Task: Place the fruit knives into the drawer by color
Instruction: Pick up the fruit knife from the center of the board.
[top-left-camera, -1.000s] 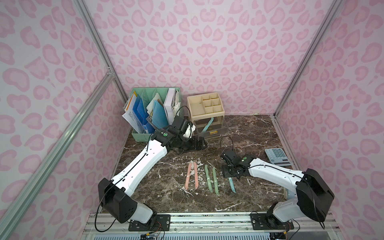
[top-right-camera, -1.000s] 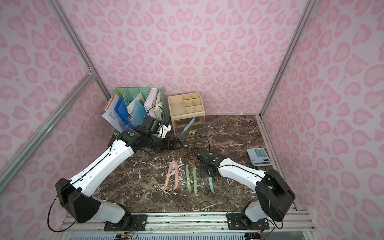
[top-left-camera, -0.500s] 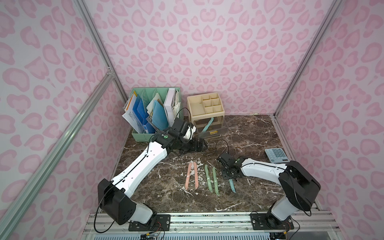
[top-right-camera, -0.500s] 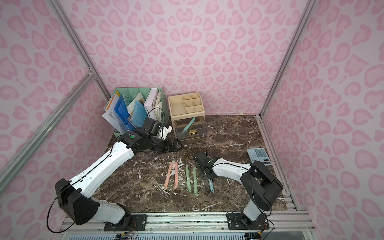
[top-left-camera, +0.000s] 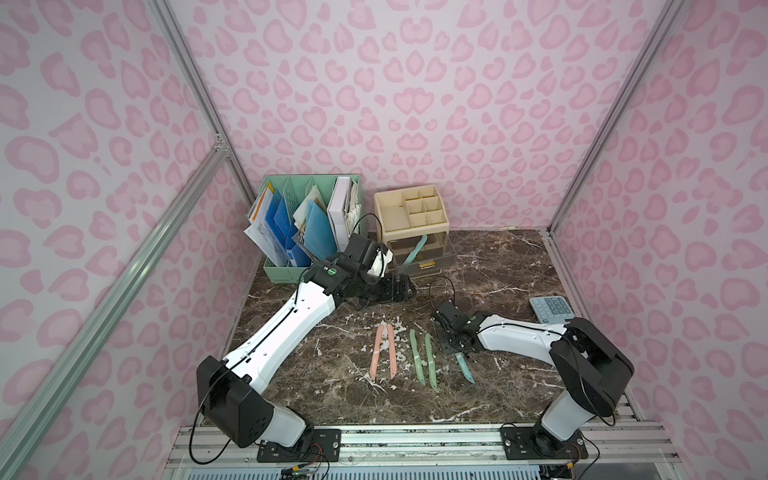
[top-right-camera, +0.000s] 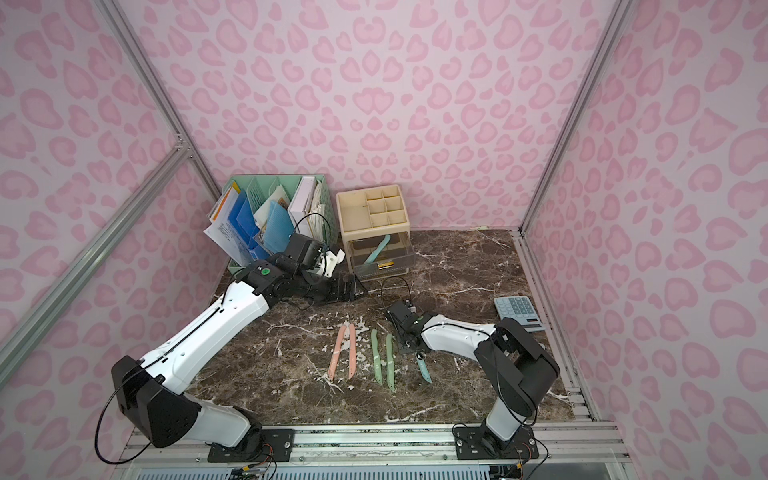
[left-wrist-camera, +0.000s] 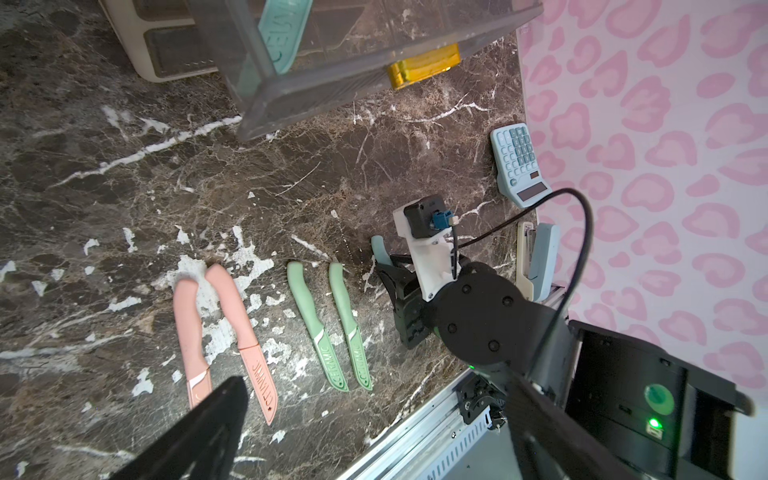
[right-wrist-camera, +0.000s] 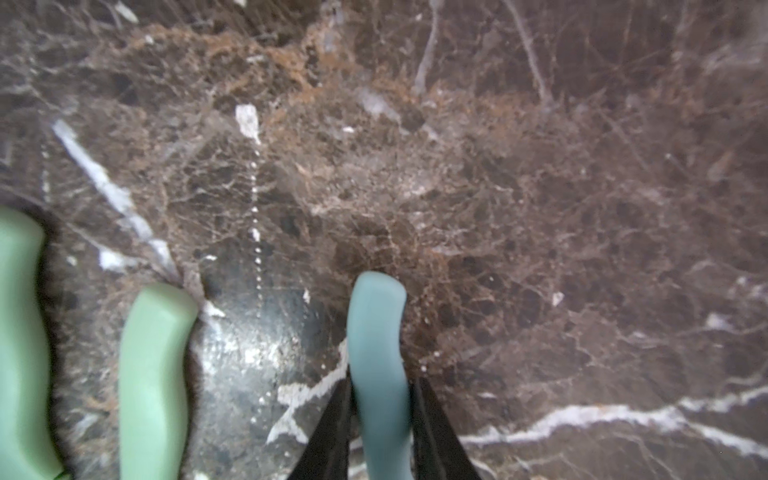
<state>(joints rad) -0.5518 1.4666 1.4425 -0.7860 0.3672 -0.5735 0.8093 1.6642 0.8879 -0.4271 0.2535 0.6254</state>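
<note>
Two pink fruit knives (top-left-camera: 376, 353) and two mint green ones (top-left-camera: 417, 355) lie side by side on the marble table. To their right lies a teal knife (top-left-camera: 464, 368). My right gripper (top-left-camera: 455, 347) is down on its handle (right-wrist-camera: 376, 332), shut, with a black finger (right-wrist-camera: 332, 436) pressed against each side. A second teal knife (top-left-camera: 415, 249) leans inside the clear drawer (top-left-camera: 428, 266), which is pulled out of the beige organizer (top-left-camera: 409, 208). My left gripper (top-left-camera: 401, 289) hovers open and empty in front of the drawer, its fingers (left-wrist-camera: 199, 432) wide apart.
A green file holder (top-left-camera: 307, 224) full of papers stands at the back left beside the organizer. A pale blue calculator (top-left-camera: 550, 309) lies by the right wall, and a stapler (left-wrist-camera: 538, 257) lies near it. An aluminium rail (top-left-camera: 415, 436) borders the front edge.
My right gripper's jaws have narrowed onto the teal knife's handle, and the right arm's elbow has shifted. The left arm and the other knives have stayed put, but the teal knife in my right gripper has turned a little.
</note>
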